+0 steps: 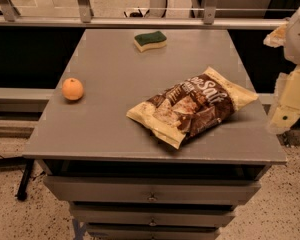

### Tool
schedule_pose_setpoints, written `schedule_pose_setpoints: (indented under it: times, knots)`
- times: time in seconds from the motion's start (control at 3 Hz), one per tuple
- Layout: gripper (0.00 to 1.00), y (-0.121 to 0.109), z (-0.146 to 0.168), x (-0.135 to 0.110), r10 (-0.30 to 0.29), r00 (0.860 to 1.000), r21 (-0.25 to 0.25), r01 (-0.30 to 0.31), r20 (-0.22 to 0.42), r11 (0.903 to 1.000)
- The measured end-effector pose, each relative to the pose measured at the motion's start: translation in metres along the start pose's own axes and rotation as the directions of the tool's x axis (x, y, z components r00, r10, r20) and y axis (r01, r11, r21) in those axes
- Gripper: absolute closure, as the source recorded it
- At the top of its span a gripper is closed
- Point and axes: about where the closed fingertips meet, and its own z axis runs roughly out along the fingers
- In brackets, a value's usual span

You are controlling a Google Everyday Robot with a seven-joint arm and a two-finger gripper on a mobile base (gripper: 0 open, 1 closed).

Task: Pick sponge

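The sponge has a dark green top over pale yellow foam. It lies flat near the far edge of the grey table, a little left of the middle. My gripper shows as pale, blurred parts at the right edge of the camera view, off the table's right side. It is far from the sponge and holds nothing that I can see.
A brown-and-cream snack bag lies on the right front part of the table. An orange sits near the left edge. Drawers are under the tabletop. A railing runs behind the table.
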Motion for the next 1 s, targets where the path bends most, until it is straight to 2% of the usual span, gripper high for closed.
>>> schedule_pose_setpoints:
  times: [0.33,0.67,1.0]
  knots:
    - [0.0,-0.001,0.0,-0.001,-0.001,1.0,0.005,0.001,0.003,1.0]
    - [0.0,-0.039,0.035,-0.017,-0.005,0.996,0.04,0.001,0.095,0.9992]
    - [0.0,-0.088,0.077,-0.05,-0.013,0.974,0.08,-0.005,0.224,0.9968]
